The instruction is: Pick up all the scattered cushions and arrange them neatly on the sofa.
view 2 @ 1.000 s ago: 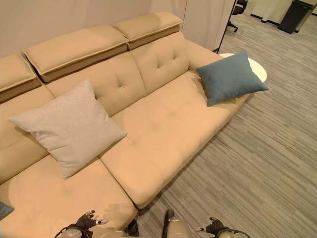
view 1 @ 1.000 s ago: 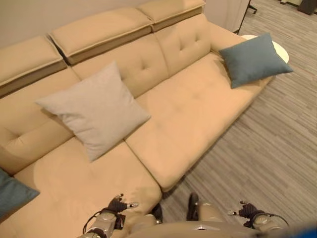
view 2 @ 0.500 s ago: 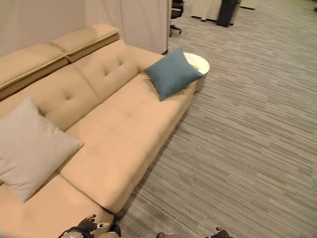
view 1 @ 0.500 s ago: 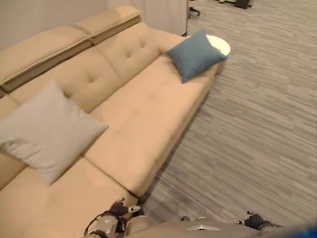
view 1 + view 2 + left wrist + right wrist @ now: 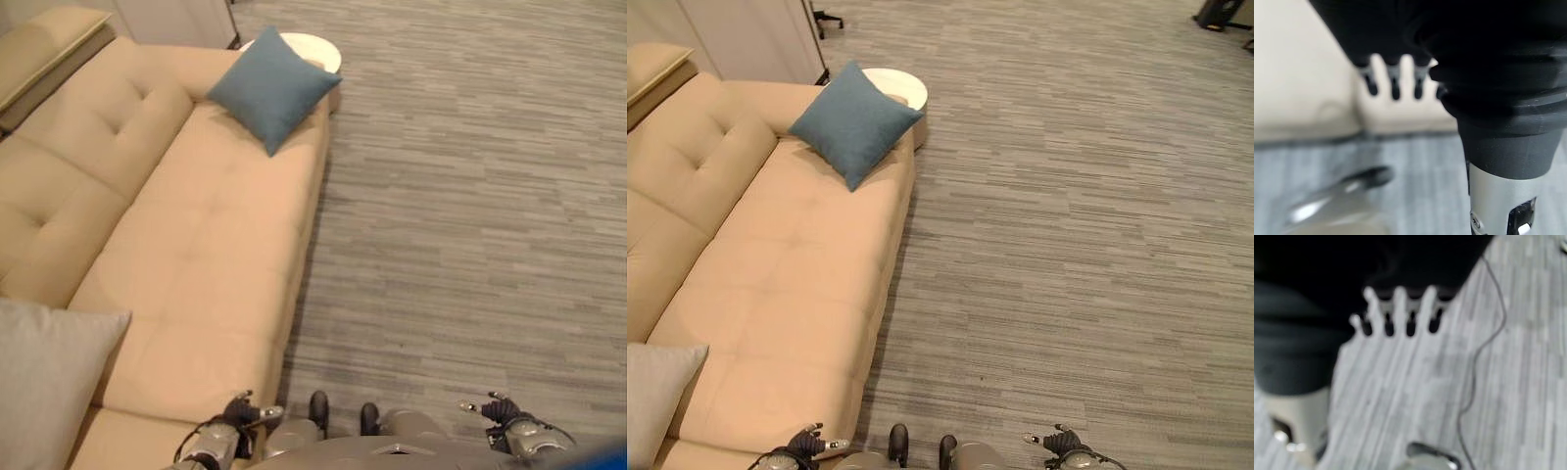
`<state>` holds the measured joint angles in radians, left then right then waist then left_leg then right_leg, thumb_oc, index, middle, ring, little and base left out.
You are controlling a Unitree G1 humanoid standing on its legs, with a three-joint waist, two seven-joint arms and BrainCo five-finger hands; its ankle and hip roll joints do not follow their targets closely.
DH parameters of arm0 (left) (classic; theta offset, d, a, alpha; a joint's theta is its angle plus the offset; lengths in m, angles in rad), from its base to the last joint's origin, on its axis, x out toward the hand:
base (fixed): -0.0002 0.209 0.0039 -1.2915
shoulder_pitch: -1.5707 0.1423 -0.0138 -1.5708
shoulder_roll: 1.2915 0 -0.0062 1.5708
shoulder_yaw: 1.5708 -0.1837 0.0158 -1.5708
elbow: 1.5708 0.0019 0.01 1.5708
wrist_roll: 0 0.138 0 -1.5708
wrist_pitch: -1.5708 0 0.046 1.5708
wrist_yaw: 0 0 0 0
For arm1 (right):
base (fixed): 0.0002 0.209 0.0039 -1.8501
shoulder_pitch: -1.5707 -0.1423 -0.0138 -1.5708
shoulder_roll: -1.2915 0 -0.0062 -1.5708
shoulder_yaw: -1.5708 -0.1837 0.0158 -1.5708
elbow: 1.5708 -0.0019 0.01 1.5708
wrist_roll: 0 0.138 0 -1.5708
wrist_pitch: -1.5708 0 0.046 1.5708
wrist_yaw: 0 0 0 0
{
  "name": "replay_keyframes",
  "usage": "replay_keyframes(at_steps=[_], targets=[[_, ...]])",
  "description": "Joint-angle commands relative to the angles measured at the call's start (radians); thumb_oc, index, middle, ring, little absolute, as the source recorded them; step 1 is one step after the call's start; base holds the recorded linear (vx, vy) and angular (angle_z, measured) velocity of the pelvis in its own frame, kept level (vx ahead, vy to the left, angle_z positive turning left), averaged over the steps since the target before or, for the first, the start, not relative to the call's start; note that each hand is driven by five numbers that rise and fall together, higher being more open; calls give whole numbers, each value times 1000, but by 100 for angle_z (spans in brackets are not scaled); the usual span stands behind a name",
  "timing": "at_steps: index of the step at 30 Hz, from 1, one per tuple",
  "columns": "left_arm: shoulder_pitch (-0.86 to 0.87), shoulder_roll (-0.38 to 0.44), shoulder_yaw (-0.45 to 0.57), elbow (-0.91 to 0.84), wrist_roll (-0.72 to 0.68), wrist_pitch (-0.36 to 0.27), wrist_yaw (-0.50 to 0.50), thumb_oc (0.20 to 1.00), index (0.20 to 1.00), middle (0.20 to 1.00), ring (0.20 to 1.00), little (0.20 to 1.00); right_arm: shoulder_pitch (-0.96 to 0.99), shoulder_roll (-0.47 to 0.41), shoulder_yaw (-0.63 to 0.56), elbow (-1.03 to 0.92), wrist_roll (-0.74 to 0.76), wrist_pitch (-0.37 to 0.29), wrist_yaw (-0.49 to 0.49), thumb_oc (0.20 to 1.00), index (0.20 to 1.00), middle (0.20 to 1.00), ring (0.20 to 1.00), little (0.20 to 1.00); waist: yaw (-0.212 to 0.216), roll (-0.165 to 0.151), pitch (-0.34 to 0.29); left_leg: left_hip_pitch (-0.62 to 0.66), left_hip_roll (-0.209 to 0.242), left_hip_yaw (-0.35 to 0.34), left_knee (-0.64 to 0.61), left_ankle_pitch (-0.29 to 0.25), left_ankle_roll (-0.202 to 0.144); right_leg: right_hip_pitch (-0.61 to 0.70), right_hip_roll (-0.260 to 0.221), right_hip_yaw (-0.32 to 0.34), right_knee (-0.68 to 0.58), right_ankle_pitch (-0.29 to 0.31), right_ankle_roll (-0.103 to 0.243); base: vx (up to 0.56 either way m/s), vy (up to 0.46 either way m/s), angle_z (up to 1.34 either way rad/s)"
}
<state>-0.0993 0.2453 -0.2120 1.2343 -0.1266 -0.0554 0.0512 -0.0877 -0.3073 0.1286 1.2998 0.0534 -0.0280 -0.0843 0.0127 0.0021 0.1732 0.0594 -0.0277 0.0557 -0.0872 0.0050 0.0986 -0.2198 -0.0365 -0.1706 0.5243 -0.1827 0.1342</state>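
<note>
A tan sofa (image 5: 196, 245) runs along the left. A blue cushion (image 5: 272, 86) leans at its far end against the armrest. The corner of a grey cushion (image 5: 44, 382) lies on the seat at the near left. My left hand (image 5: 238, 413) hangs low by the sofa's front edge, its fingers (image 5: 1394, 81) relaxed and holding nothing. My right hand (image 5: 500, 411) hangs over the floor at the lower right, with its fingers (image 5: 1399, 308) straight and empty.
A small round white table (image 5: 312, 46) stands just past the sofa's far end, behind the blue cushion. Grey striped carpet (image 5: 470, 215) covers the wide floor to the right of the sofa. An office chair base (image 5: 827, 17) shows at the far back.
The camera has swung to the right: the sofa and its cushions have shifted left and more carpet shows. Both hands still hang low and empty.
</note>
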Motion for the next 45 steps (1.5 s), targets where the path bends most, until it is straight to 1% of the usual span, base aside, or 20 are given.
replay_keyframes(at_steps=[1,5,8,9,10,12,15,18,21,23,25,27,29,30,31,34,36,39,42,45], targets=[[11,14,27,-5,19,-20,18,1000,1000,1000,1000,1000,-12,-15,18,3,21,-10,-17,1000,1000,1000,1000,1000,13,-27,-25,-8,-10,-38,113,-85,-89,72,-71,-66,-326,200,7,230,-66,-40],[6,12,28,-4,23,-22,18,1000,1000,1000,1000,1000,-10,-11,17,-7,36,-13,-12,1000,1000,1000,1000,1000,-9,-26,-21,47,-7,-60,94,-103,-100,24,-68,-80,-439,259,16,309,-94,-37],[1,1,-4,4,61,-21,14,1000,1000,1000,1000,1000,4,-8,26,-5,47,-13,8,1000,1000,1000,1000,1000,-35,-28,-39,72,-3,-95,116,-111,-112,40,-26,12,-429,245,-1,306,-130,35],[1,-8,-13,10,71,-19,5,1000,1000,1000,1000,1000,17,-11,29,7,38,-12,12,1000,1000,1000,1000,1000,-39,-24,-53,69,11,-96,193,-70,-150,69,-17,-12,-435,229,-20,307,-163,86],[1,-8,-13,10,71,-19,5,1000,1000,1000,1000,1000,17,-12,29,8,38,-12,12,1000,1000,1000,1000,1000,-41,-23,-52,68,12,-98,196,-71,-150,71,-16,-14,-436,229,-20,269,-179,72],[-3,-9,-26,3,68,-19,4,1000,1000,1000,1000,1000,28,-12,34,-3,54,-20,16,1000,1000,1000,1000,1000,-40,-42,-37,-25,21,-92,407,13,-191,114,-21,-17,-448,223,-44,165,-217,41],[-23,-12,-43,-5,51,-17,3,1000,1000,1000,1000,1000,21,-15,55,-6,61,-16,18,1000,1000,1000,1000,1000,-10,-80,6,-157,10,-73,590,17,-173,169,-30,-25,-465,201,-76,144,-230,25],[-24,-15,-49,-8,49,-17,6,1000,1000,1000,1000,1000,7,-17,47,-7,83,-15,17,1000,1000,1000,1000,1000,19,-86,7,-287,-26,-39,484,-21,-147,237,-17,-15,-511,174,-71,300,-129,6],[-21,-15,-50,-6,52,-17,6,1000,1000,1000,1000,1000,6,-18,46,-10,83,-17,15,1000,1000,1000,1000,1000,23,-85,5,-295,-27,-24,431,-16,-144,253,-13,-11,-522,168,-66,203,-27,-11],[-15,-13,-46,-5,59,-17,14,1000,1000,1000,1000,1000,6,-18,44,-17,88,-25,9,1000,1000,1000,1000,1000,42,-63,-2,-304,-7,-9,211,92,-155,308,26,5,-552,147,-57,413,20,-23],[-12,-13,-39,2,58,-15,19,1000,1000,1000,1000,1000,4,-18,38,-20,97,-28,8,1000,1000,1000,1000,1000,51,-59,-11,-317,0,-5,180,126,-164,337,35,19,-558,134,-52,386,46,-15],[-6,-11,-27,13,57,-15,20,1000,1000,1000,1000,1000,1,-14,38,-21,95,-27,14,1000,1000,1000,1000,1000,52,-60,-23,-287,4,0,146,105,-152,351,36,25,-551,115,-49,283,67,-44],[9,-14,-16,20,59,-16,21,1000,1000,1000,1000,1000,6,-2,24,-33,94,-39,6,1000,1000,1000,1000,1000,51,-64,-52,-245,-15,-6,160,72,-123,342,11,20,-449,96,-21,446,165,-60],[9,-10,-19,13,55,-15,19,1000,1000,1000,1000,1000,7,3,21,-42,98,-43,7,1000,1000,1000,1000,1000,56,-67,-47,-213,-31,-11,173,41,-97,293,-8,33,-286,141,6,282,134,-23],[9,-10,-19,13,55,-15,19,1000,1000,1000,1000,1000,7,3,21,-42,98,-43,7,1000,1000,1000,1000,1000,56,-66,-49,-216,-29,-11,173,42,-97,291,-7,33,-287,143,6,196,126,-17],[-1,-4,-25,-9,49,-14,24,1000,1000,1000,1000,1000,-14,9,36,-46,77,-42,2,1000,1000,1000,1000,1000,53,-46,-16,-145,-33,-6,180,-5,-56,176,-57,-3,-34,284,41,172,146,0],[-6,-2,-29,-13,45,-14,27,1000,1000,1000,1000,1000,-20,15,43,-44,67,-41,0,1000,1000,1000,1000,1000,43,-23,-2,-104,-24,-27,176,-23,-48,116,-78,-28,38,277,25,240,132,-13],[-13,2,-28,-18,31,-18,31,1000,1000,1000,1000,1000,-25,20,63,-44,54,-39,-1,1000,1000,1000,1000,1000,26,-23,3,-45,-35,-82,142,-37,-54,45,-56,-25,-90,238,3,317,-10,11],[-18,-2,-31,-10,41,-20,32,1000,1000,1000,1000,1000,-30,19,67,-52,66,-38,1,1000,1000,1000,1000,1000,-2,-41,10,0,-54,-131,126,-66,-70,24,-12,61,-351,244,5,324,-91,44],[-22,-3,-31,2,50,-23,28,1000,1000,1000,1000,1000,-30,18,70,-52,71,-37,0,1000,1000,1000,1000,1000,-18,-47,4,17,-60,-170,128,-86,-79,4,-2,123,-456,275,13,333,-92,90]])
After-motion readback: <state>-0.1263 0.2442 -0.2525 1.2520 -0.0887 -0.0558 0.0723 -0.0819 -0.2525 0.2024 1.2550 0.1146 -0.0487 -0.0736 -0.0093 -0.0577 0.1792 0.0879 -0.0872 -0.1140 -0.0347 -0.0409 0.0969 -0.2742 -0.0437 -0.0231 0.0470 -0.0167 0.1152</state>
